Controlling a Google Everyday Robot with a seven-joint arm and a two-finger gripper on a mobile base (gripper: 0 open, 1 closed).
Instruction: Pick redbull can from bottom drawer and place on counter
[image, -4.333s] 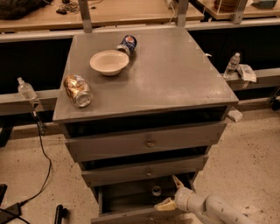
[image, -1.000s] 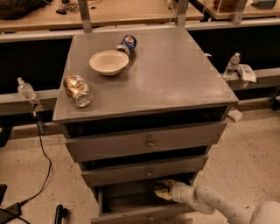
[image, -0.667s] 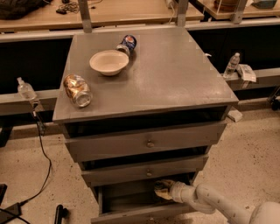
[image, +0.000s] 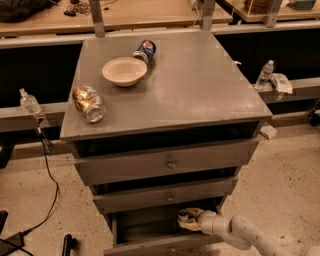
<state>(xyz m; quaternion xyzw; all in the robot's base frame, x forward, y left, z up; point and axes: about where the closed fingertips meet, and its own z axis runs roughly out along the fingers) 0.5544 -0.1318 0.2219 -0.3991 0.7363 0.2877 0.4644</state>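
Observation:
The bottom drawer (image: 142, 231) of the grey cabinet is pulled open. My gripper (image: 190, 220) reaches into its right side from the lower right. A small shiny silver top (image: 183, 216), which looks like the top of the redbull can, shows right at the gripper's tip. The rest of the can is hidden by the gripper and the drawer above. The counter (image: 200, 90) is the cabinet's flat grey top, well above the gripper.
On the counter lie a white bowl (image: 124, 70), a gold-brown can (image: 88, 103) on its side and a blue can (image: 145, 50) behind the bowl. The two upper drawers (image: 170, 164) overhang the open one. Water bottles (image: 30, 104) (image: 265, 74) stand on side ledges. A black cable (image: 47, 165) hangs on the left.
Since the oldest frame my gripper has moved from in front of the drawer into its right side. Over the last second it has closed and moved a little.

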